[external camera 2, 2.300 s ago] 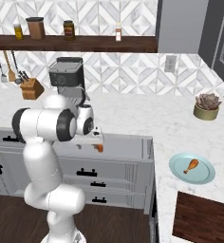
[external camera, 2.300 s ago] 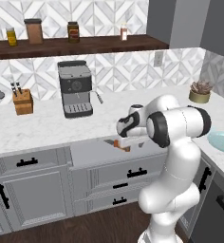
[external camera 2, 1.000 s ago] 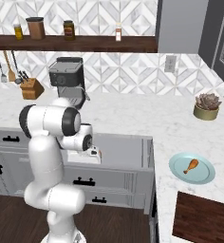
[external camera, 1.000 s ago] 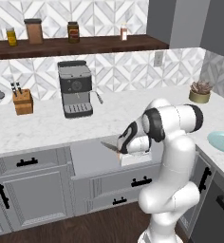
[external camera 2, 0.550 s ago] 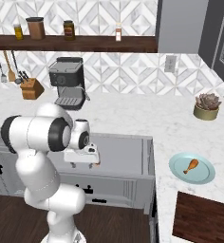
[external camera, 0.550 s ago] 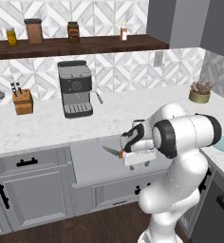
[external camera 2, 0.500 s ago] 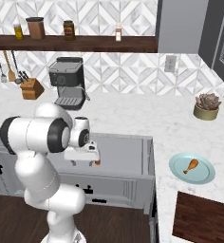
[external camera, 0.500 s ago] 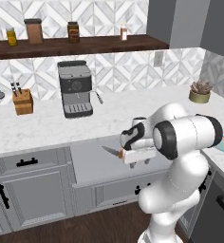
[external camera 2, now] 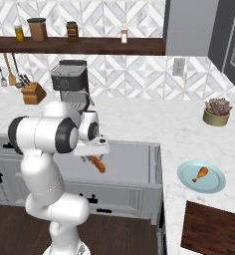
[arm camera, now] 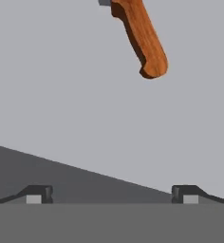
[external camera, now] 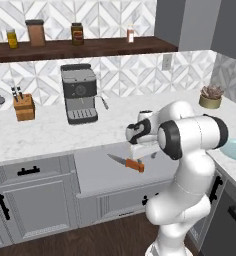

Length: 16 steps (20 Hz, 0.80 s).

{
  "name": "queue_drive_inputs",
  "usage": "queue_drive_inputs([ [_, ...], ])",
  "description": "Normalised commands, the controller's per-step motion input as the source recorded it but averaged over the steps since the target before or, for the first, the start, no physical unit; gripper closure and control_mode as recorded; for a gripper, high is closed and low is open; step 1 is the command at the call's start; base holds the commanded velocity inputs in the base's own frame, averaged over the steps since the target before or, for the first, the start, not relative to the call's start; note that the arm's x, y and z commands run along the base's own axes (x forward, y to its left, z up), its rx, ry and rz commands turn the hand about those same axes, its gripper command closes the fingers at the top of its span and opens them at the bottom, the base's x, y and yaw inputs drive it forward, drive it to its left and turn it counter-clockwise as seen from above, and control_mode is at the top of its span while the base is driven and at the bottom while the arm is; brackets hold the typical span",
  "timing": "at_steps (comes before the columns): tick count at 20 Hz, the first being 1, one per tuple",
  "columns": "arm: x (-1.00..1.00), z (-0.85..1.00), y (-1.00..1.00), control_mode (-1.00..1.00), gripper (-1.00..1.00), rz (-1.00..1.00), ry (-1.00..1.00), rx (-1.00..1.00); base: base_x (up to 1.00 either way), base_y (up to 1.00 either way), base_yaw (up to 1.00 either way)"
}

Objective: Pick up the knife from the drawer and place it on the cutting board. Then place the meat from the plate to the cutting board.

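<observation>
The drawer stands pulled out under the counter, its light-grey inside bare except for the knife. The knife lies flat with its orange-brown handle toward the right. My gripper hangs open just above the drawer, over the handle end, touching nothing. In the hand view the handle lies on the drawer floor beyond my gripper, a little right of centre. The meat rests on the pale plate on the right counter. The dark cutting board lies in front of the plate.
A coffee machine and a knife block stand at the back of the counter. A potted plant sits at the far right. Jars line the shelf above. Grey cabinet fronts flank the drawer.
The drawer has come out further than in the oldest frames. My hand has left the drawer front and swung over the knife. In the last half second my hand has risen, and almost nothing else has moved.
</observation>
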Motion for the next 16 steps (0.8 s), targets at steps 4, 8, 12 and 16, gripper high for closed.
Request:
queue_drive_inputs([
  [4,0.46,-0.47,0.0,-1.0,-1.0,0.1,0.07,-0.01,0.0,0.0,0.0],
  [8,0.31,-0.58,0.06,-1.0,-1.0,0.06,0.0,-0.01,0.0,0.0,0.0],
  [12,0.34,-0.35,0.0,-1.0,-1.0,0.05,0.0,0.0,0.0,0.0,0.0],
  [16,0.36,-0.26,-0.03,-1.0,-1.0,0.0,0.0,0.0,0.0,0.0,0.0],
])
